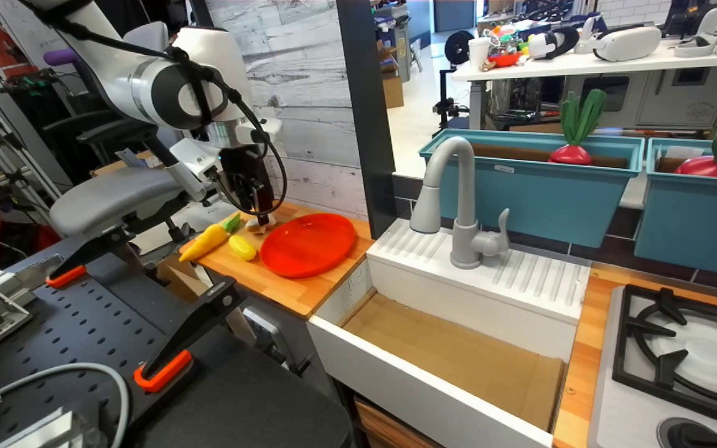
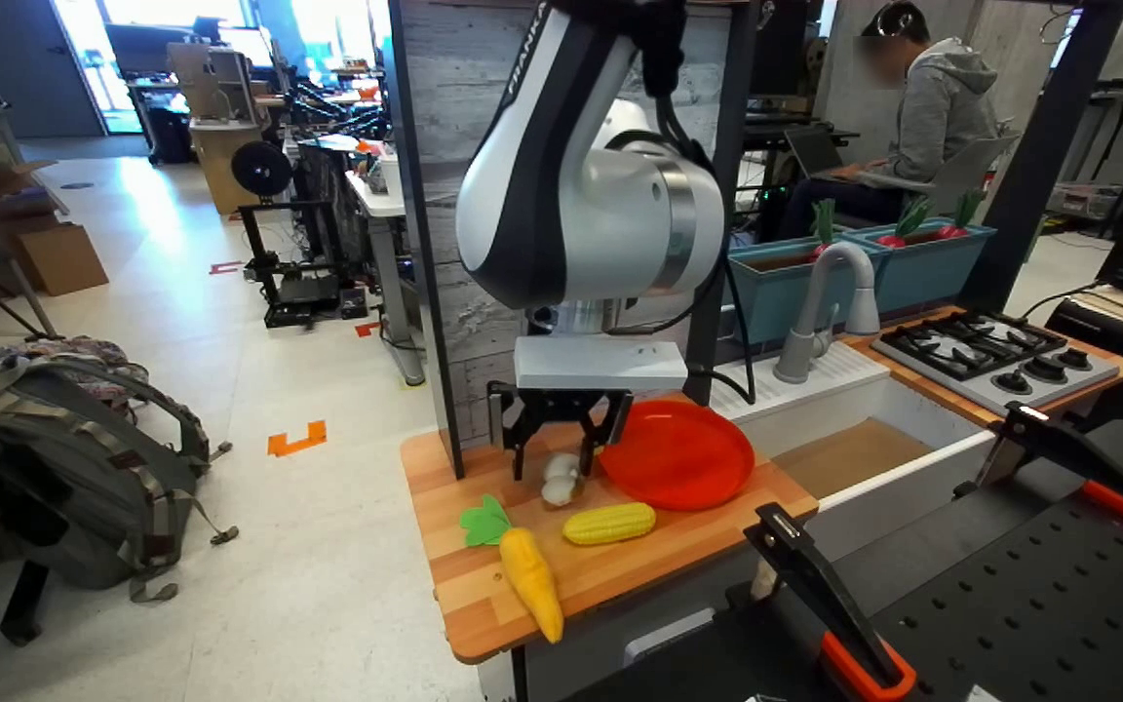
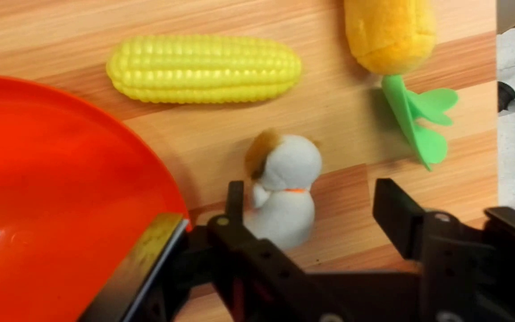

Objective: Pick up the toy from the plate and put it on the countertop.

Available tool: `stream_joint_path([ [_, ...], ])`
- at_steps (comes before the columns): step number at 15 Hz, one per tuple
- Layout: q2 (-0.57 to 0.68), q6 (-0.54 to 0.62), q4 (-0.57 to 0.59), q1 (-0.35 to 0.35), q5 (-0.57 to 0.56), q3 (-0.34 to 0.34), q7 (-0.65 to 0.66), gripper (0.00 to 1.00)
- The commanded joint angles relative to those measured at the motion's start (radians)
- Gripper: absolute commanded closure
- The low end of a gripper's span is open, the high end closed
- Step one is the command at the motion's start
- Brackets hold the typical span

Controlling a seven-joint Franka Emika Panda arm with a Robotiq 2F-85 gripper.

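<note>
The plate, glossy orange-red and bare, rests on the tan wooden countertop (image 2: 474, 604) in both exterior views (image 1: 307, 246) (image 2: 678, 458); the wrist view shows part of it (image 3: 52, 188). No pale-yellow toy with a red-orange patch shows; it is hidden or out of view. A small white plush dog (image 3: 291, 165) with brown ears and an orange collar (image 2: 560, 478) is on the countertop left of the plate. My gripper (image 3: 311, 197) is open and empty, pointing down over the dog. The dog's body shows between the fingers, nearer the plate-side finger, which hides part of it.
A yellow corn (image 3: 204, 69) and a yellow-orange carrot with green leaves (image 2: 527, 575) lie on the countertop near the dog. A wooden wall panel (image 1: 302, 93) rises behind. The white sink (image 1: 433, 386) and grey faucet (image 1: 464, 199) stand beyond the plate.
</note>
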Motion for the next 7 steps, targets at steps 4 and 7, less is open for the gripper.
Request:
stream_joint_path([
  [4, -0.098, 0.052, -0.103, -0.006, -0.007, 0.007, -0.015, 0.0],
  [7, -0.169, 0.068, -0.182, -0.013, -0.008, 0.007, -0.024, 0.0],
])
